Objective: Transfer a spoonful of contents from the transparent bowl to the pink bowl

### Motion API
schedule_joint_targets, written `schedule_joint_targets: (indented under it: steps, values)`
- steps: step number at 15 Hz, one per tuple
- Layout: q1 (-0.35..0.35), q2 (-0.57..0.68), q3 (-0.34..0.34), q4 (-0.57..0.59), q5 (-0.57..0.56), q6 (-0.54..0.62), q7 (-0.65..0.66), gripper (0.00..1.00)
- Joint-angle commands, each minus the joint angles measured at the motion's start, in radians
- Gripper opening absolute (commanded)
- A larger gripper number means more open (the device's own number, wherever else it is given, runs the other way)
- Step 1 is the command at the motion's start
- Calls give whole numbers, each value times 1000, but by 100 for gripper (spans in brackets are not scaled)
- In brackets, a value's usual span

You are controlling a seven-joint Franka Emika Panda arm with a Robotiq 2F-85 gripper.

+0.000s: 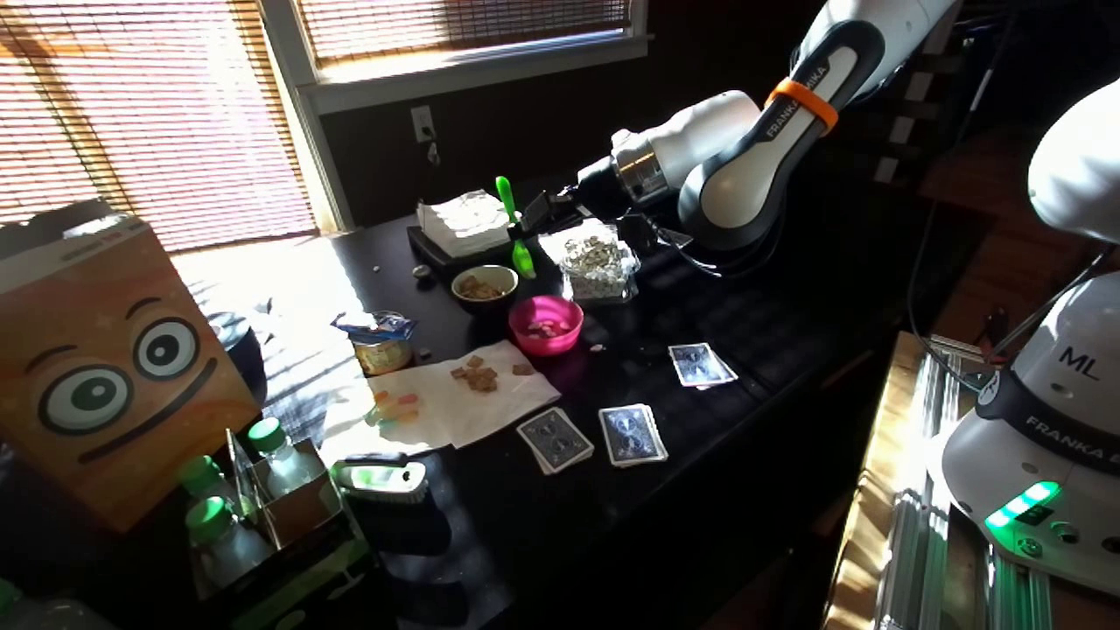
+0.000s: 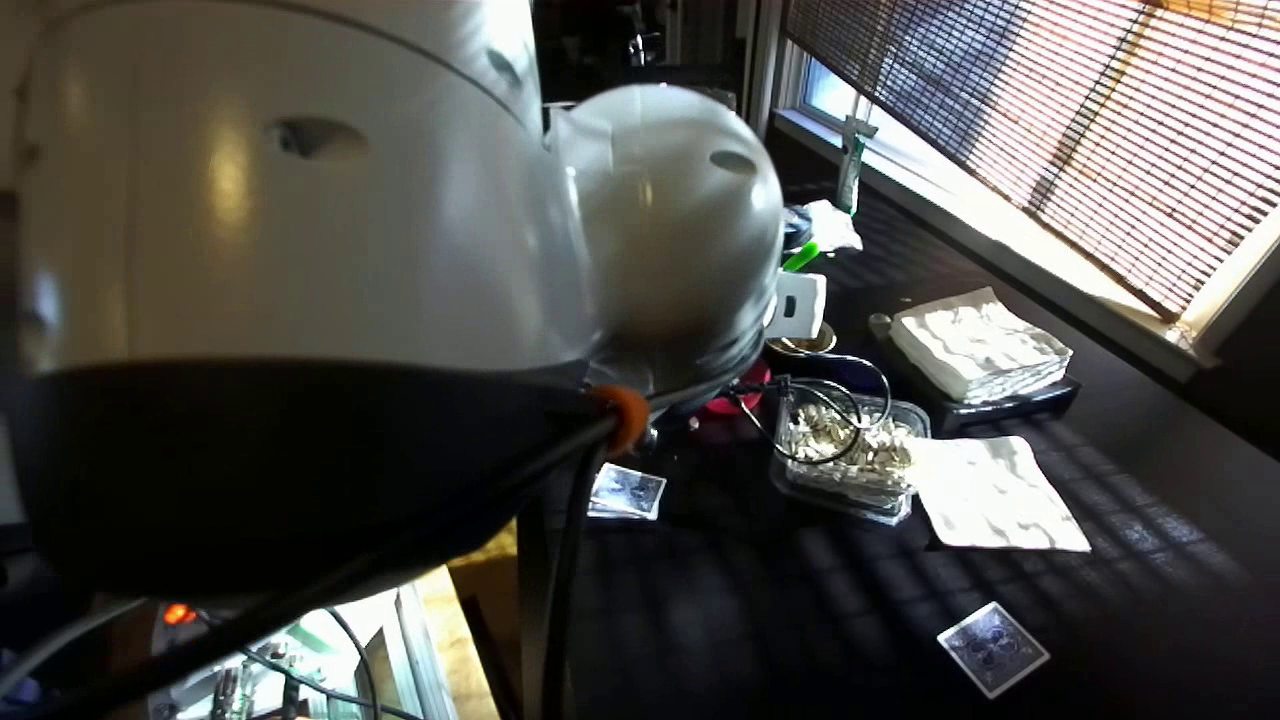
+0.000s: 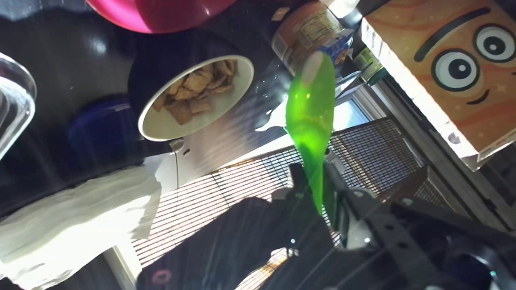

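My gripper (image 1: 518, 229) is shut on a green spoon (image 3: 310, 104), which stands near upright in an exterior view with its lower end above the table. That end hangs between the dark bowl of brown pieces and the transparent bowl (image 1: 600, 289), touching neither as far as I can tell. Pale whitish bits fill the transparent bowl, whose clear rim (image 3: 25, 94) enters the wrist view at the left. The pink bowl (image 1: 560, 339) sits beside it with a few small pieces inside; its wall (image 3: 161, 16) shows at the top of the wrist view. In an exterior view the arm hides my gripper.
The dark bowl (image 3: 242, 86) of brown pieces stands behind the pink bowl. A napkin stack (image 1: 468, 223) lies on a black tray close to my gripper. Nearby are a can (image 1: 383, 354), a paper sheet (image 1: 437, 429) with food bits, playing cards (image 1: 632, 435) and an orange box (image 1: 131, 367).
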Motion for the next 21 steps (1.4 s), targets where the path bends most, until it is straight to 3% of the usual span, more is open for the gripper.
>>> schedule_joint_targets:
  steps: [1, 12, 21]
  values:
    - [-33, 77, 18, 23, -104, 12, -23, 4]
    - [-37, 97, 4, 52, -150, 86, -76, 4]
    - [-55, 145, 4, 58, -256, 152, -68, 4]
